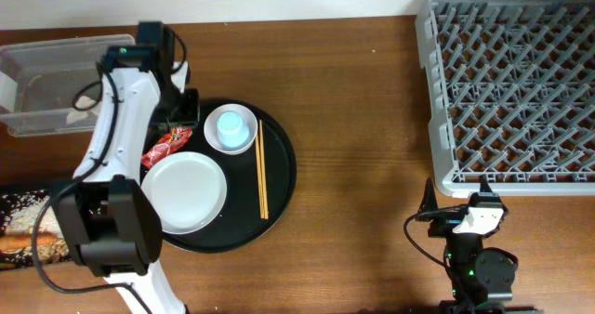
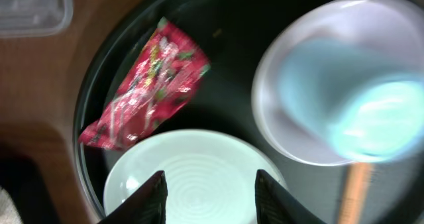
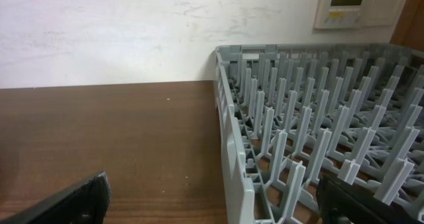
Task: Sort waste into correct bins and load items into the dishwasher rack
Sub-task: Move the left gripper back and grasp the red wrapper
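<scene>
The red snack wrapper lies on the left of the round black tray, next to the white plate. The light blue cup stands in the small white bowl. Two wooden chopsticks lie to the right of them. My left gripper hovers open and empty just above the wrapper and the plate; its fingers are over the plate's far edge. The blurred bowl and cup show at the right. My right gripper is open and empty by the grey dishwasher rack.
The clear plastic tub stands at the far left, and its corner shows in the left wrist view. The flat black tray at the front left holds pale rice scraps. The rack's near corner fills the right half of the right wrist view.
</scene>
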Available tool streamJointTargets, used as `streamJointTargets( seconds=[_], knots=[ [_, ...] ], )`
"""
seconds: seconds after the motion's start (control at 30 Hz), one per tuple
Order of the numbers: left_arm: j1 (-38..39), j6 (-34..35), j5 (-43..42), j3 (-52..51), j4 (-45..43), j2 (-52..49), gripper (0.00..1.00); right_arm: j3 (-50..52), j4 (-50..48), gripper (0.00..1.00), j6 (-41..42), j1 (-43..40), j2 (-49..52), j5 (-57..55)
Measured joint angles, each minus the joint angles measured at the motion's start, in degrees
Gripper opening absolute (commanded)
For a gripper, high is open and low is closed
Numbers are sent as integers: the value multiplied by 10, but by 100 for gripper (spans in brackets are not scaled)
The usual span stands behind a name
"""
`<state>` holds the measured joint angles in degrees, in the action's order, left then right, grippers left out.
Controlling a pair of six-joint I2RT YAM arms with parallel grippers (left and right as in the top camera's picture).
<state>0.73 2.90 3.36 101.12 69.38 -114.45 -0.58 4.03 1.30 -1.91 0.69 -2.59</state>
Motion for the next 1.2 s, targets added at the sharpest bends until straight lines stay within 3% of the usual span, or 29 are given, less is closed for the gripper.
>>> streamJointTargets(
  seconds=[0.2,0.43,1.2],
  knots=[
    [-1,10,73,-99,-91,0,42,0,0,98,0,0,0,0],
    [-1,-1,89,-133,-159,0,42,0,0,98,0,0,0,0],
    [-1,-79,63,-139,-225,-33,43,0,0,98,0,0,0,0]
  ],
)
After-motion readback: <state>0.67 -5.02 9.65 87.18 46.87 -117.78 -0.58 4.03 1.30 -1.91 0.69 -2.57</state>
